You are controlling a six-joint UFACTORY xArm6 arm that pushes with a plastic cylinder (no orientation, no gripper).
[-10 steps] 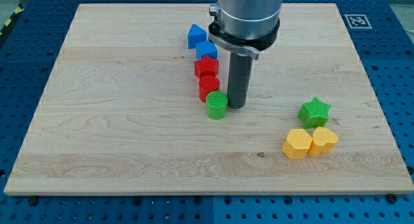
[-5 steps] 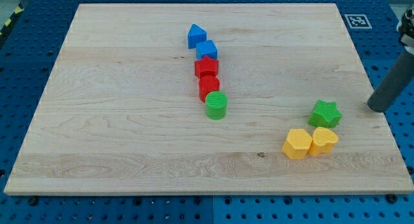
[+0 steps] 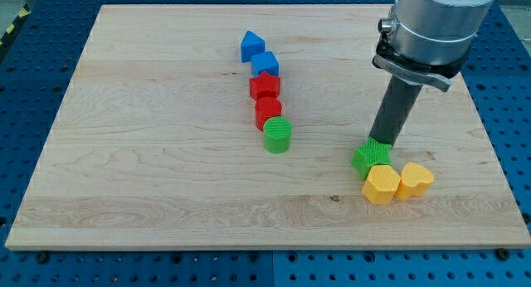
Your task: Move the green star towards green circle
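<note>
Lower right of the frame: two yellow blocks (image 3: 398,182) lie side by side, the green star (image 3: 370,157) touching their upper left, bare board (image 3: 149,179) open leftward. My tip (image 3: 383,143), a plain rod without pincer, meets the star's upper right. Mid-frame, the green circle (image 3: 278,134) ends a chain of two red blocks (image 3: 266,99) and two blue blocks (image 3: 258,55).

My tip (image 3: 382,143) sits at the green star's (image 3: 370,158) upper right edge, with the yellow hexagon (image 3: 381,185) touching the star just below and the yellow heart (image 3: 415,180) below-right of my tip, so that side is blocked. Left of the star, bare board (image 3: 166,179) runs open to the green circle (image 3: 278,134). Above the circle, two red (image 3: 265,87) and two blue blocks (image 3: 252,46) form a wall toward the view's top.
</note>
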